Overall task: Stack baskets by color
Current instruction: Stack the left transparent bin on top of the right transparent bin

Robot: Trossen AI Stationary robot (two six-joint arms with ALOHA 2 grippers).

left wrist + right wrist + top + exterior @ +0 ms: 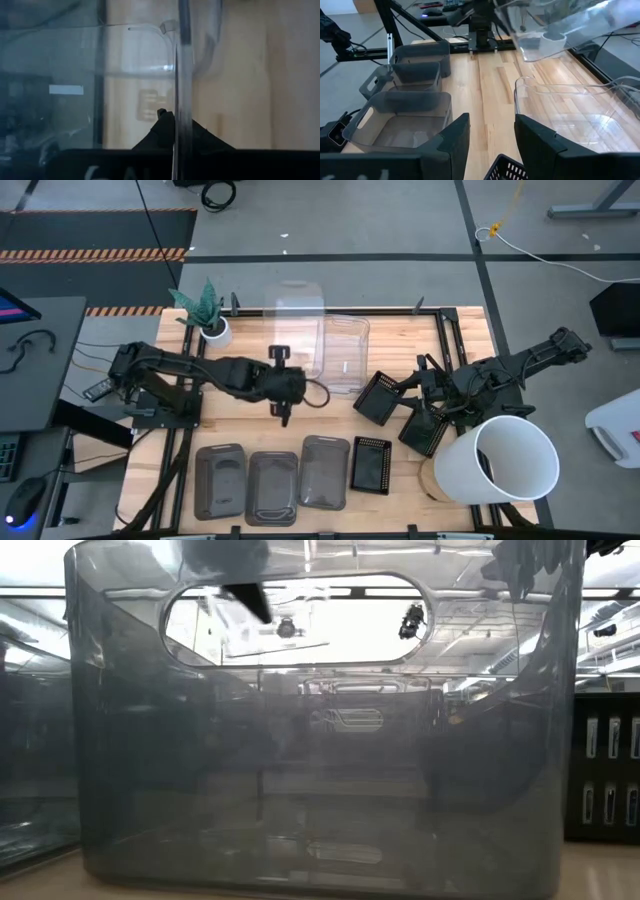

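Left tool: closed on the wall of a clear basket, holding it tilted above the middle of the bench; in the left wrist view the clear wall runs between the dark fingers.
Second clear basket: on the bench just beside the held one, toward the far edge; in the right wrist view it lies ahead of the right tool, under the lifted basket.
Right tool: jaws apart, holding nothing, at the right side of the bench between two black mesh baskets.
Third mesh basket: near the front edge, right of the grey row.
Smoky grey baskets: side by side along the front edge, each standing alone.
White bucket: upright at the front right corner.
Plant pot: far left corner.
Low view: filled by one grey basket's wall.
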